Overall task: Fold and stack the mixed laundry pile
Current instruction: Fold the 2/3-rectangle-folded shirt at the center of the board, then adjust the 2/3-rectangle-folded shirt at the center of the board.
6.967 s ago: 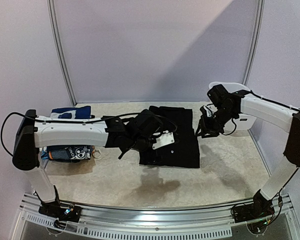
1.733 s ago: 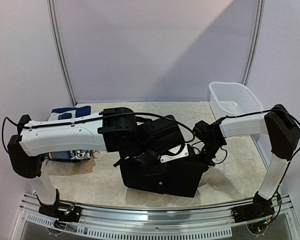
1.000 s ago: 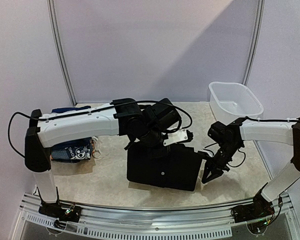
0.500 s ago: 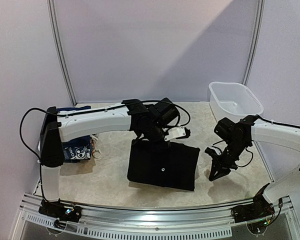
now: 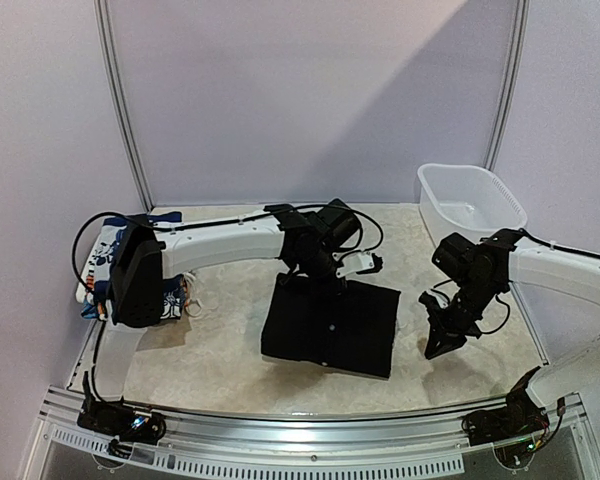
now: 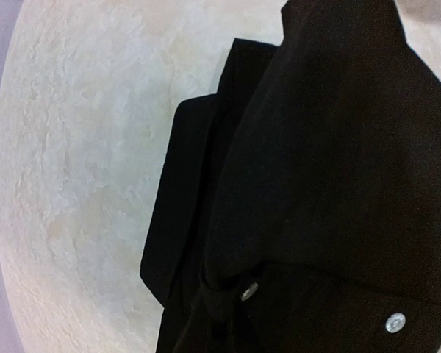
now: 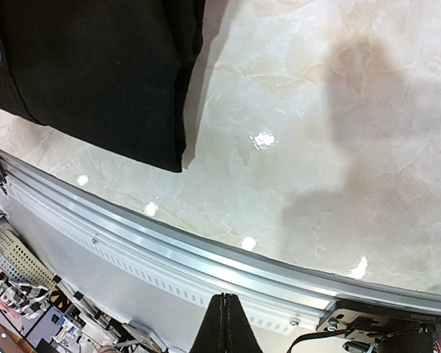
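A large black garment (image 5: 330, 325) lies folded in a rough rectangle at the table's middle. My left gripper (image 5: 320, 278) sits at its far edge, shut on the black cloth. In the left wrist view the black garment (image 6: 331, 184) fills the right of the frame, its folds bunch toward the bottom centre, and my fingers are lost in the dark cloth. A blue cartoon-print garment (image 5: 100, 265) lies at the far left, mostly hidden by my left arm. My right gripper (image 5: 442, 345) hangs just right of the black garment, shut on nothing. In the right wrist view my right gripper (image 7: 224, 323) points toward the front rail.
A white plastic tub (image 5: 470, 200) stands at the back right. The metal front rail (image 7: 206, 257) runs along the table's near edge. A curved grey back wall (image 5: 310, 100) closes the far side. The left arm's elbow (image 5: 140, 280) stands over the left-hand clothes.
The left arm's elbow swung right while its gripper stayed at the garment's far edge. The garment settled flatter. The right gripper moved toward the front rail, to the right of the garment, and shut.
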`<action>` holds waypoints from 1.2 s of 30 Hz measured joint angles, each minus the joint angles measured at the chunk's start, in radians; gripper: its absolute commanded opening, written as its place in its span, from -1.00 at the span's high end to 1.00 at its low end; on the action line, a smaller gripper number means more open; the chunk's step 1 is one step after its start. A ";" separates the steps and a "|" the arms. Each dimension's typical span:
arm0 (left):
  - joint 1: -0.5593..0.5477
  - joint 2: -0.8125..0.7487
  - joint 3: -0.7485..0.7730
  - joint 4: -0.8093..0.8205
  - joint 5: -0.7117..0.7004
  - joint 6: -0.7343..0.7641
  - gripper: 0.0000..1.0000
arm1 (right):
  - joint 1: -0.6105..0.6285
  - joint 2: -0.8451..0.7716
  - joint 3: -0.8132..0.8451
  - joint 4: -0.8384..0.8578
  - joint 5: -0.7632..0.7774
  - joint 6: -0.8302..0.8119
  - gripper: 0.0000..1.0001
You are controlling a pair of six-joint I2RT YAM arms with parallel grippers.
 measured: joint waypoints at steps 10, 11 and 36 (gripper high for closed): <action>0.064 0.067 0.000 0.079 -0.009 0.002 1.00 | 0.000 0.000 0.004 -0.013 0.009 0.019 1.00; 0.069 0.073 0.000 0.087 -0.009 0.002 1.00 | 0.000 0.001 0.005 -0.014 0.010 0.019 1.00; 0.097 0.103 0.029 0.251 -0.264 -0.177 -0.84 | 0.000 0.173 0.282 -0.001 0.020 -0.006 1.00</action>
